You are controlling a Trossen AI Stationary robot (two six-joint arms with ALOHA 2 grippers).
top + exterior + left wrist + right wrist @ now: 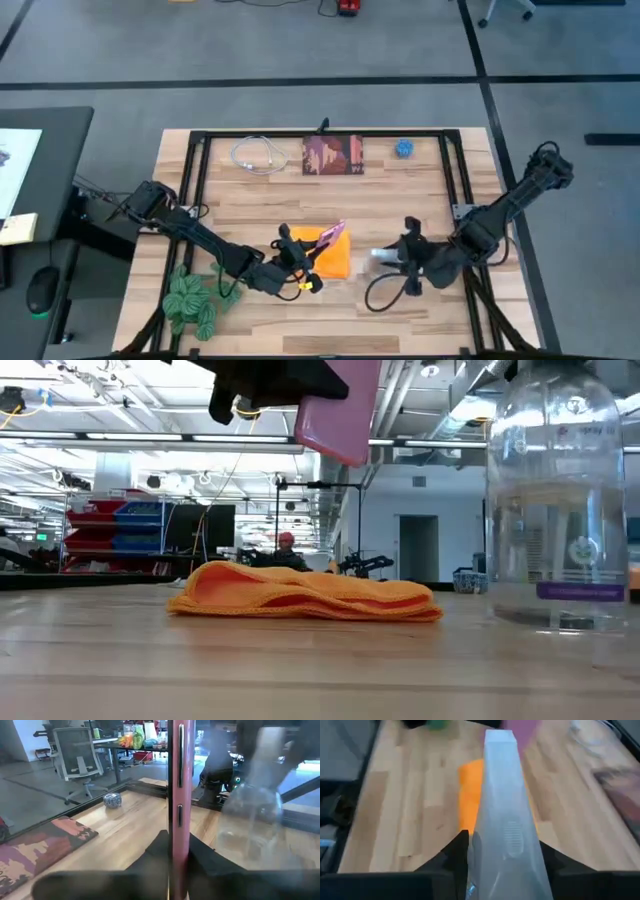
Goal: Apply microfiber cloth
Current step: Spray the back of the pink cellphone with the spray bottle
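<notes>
— Wooden surface (pixel 420 200): where did the orange cloth (pixel 328 252) lie?
— Mid-front, directly under the left tool (pixel 300 262), which pinched a pink-cased phone (pixel 333 236) edge-up above it.
— And the right tool (pixel 408 258)?
— Farther off, clamped on a clear bottle (pixel 552 490).

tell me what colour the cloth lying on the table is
Bright orange; the microfiber cloth shows best in the low view.

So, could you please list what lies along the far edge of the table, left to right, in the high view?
White cable → dark red-brown printed square → small blue object.
</notes>
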